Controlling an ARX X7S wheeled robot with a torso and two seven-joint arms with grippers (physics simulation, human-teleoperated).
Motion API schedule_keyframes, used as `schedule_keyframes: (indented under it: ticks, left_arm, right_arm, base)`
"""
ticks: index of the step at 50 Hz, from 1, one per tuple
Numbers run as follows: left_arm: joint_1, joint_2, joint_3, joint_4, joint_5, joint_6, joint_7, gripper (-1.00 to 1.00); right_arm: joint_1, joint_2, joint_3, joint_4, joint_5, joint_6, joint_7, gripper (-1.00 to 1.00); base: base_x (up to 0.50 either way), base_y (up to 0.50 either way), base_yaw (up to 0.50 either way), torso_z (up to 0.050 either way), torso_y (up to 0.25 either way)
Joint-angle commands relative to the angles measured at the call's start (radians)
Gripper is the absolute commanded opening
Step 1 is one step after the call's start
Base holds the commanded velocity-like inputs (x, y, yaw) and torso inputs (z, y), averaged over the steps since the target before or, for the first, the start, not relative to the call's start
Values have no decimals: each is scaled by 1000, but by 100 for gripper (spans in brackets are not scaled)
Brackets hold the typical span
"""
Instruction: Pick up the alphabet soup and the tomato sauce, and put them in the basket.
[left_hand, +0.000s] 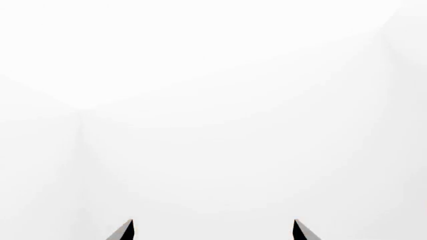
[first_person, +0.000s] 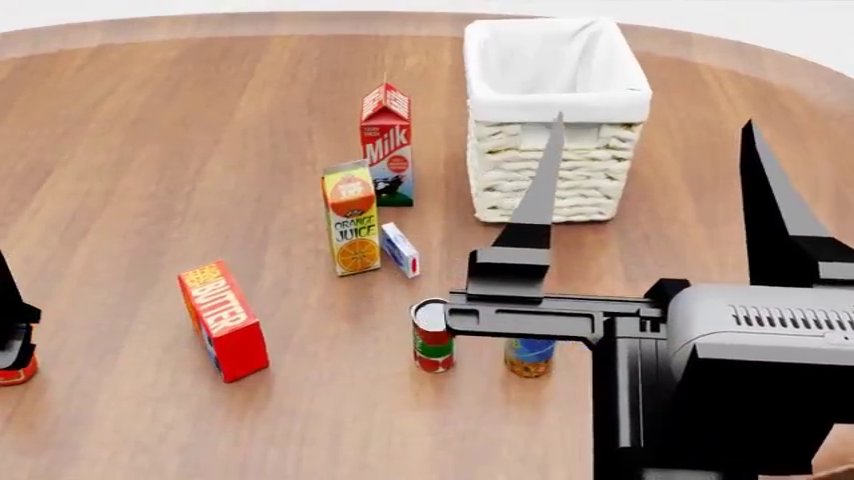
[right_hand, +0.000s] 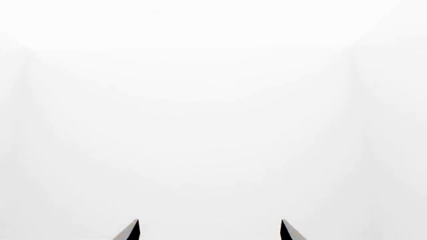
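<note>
progress: nothing done, both cans left | alphabet soup (first_person: 530, 357) and tomato sauce (first_person: 433, 340) stand on tabletop (first_person: 160, 150), basket (first_person: 555, 120) at 12 o'clock | right end effector (first_person: 654, 170) spread, holding nothing | left end effector (left_hand: 213, 227) likewise apart

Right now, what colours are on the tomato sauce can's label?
Red and green, under a silver-white lid: tomato sauce can, clearest in the head view.
</note>
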Motion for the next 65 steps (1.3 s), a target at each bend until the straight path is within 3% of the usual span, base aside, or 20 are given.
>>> schedule_keyframes:
  ticks: [1, 5, 7, 37, 65]
  left_arm:
    - [0, 13, -4, 4, 21, 3, 13, 100]
    - [14, 13, -6, 1, 9, 16, 5, 100]
    - [12, 12, -2, 1, 8, 15, 3, 100]
    - [-4, 32, 3, 6, 53, 8, 44, 100]
    - [31, 11, 0, 0, 9, 28, -4, 100]
  right_arm:
    - [2, 17, -24, -2, -16, -6, 19, 100]
    - [-48, 24, -45, 28, -32, -85, 13, 100]
    - [-2, 22, -38, 6, -18, -5, 22, 100]
    - [-9, 50, -76, 3, -33, -8, 52, 100]
    - [-26, 58, -85, 16, -14, -32, 67, 100]
  base:
    - [0, 0, 0, 0, 0]
    - [0, 0, 0, 0, 0]
    - [0, 0, 0, 0, 0]
    - [426, -103, 0, 0, 0]
    - [308, 13, 0, 0, 1]
